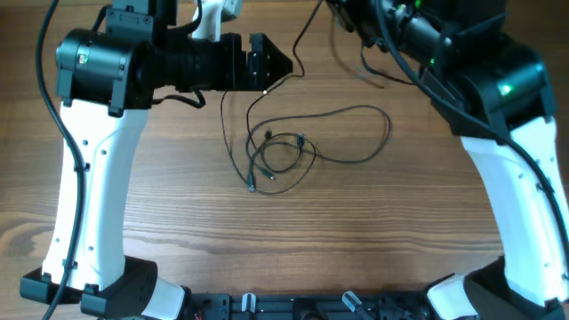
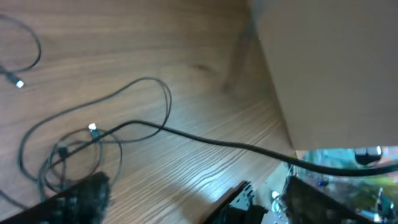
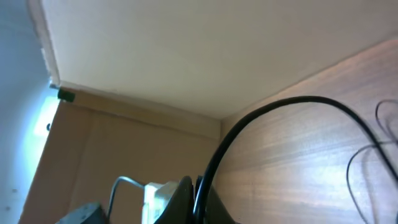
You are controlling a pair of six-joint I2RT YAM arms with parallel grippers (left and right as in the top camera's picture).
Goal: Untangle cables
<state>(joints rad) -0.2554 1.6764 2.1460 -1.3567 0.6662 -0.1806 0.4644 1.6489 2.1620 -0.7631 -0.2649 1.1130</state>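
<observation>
The wooden tabletop (image 1: 178, 231) is flanked by two white-and-black arms, and the main risk is judged to lie with the right arm (image 1: 524, 151). If it is drawn away while the knot is unpinned, the whole bundle may be dragged across the wood rather than loosened. A beige panel (image 2: 323, 62) is seen along the far edge, close to that side, so little room is likely offered for pulling that way. A thick black cord (image 1: 42, 98) is hung along the left arm, and it could be snagged or mistaken for a task wire.

The left claw (image 1: 271, 62) is poised at the far side of the tangle, with its fingers spread wide and nothing between them. The right claw (image 3: 196, 194) is clamped tight on one strand (image 3: 305, 99), which is seen arching out of it toward the wood.

The cables (image 1: 280, 153) are laid mid-tabletop. Small overlapping loops are knotted together, one wide loop is thrown out to the right, and a line is led up toward the right claw. If that strand is pulled taut, the small loops could be cinched tighter.

A white-tipped plug (image 1: 267, 90) is seen just beside the left claw. It could be caught in a loop, and the strand's passage could be blocked.
</observation>
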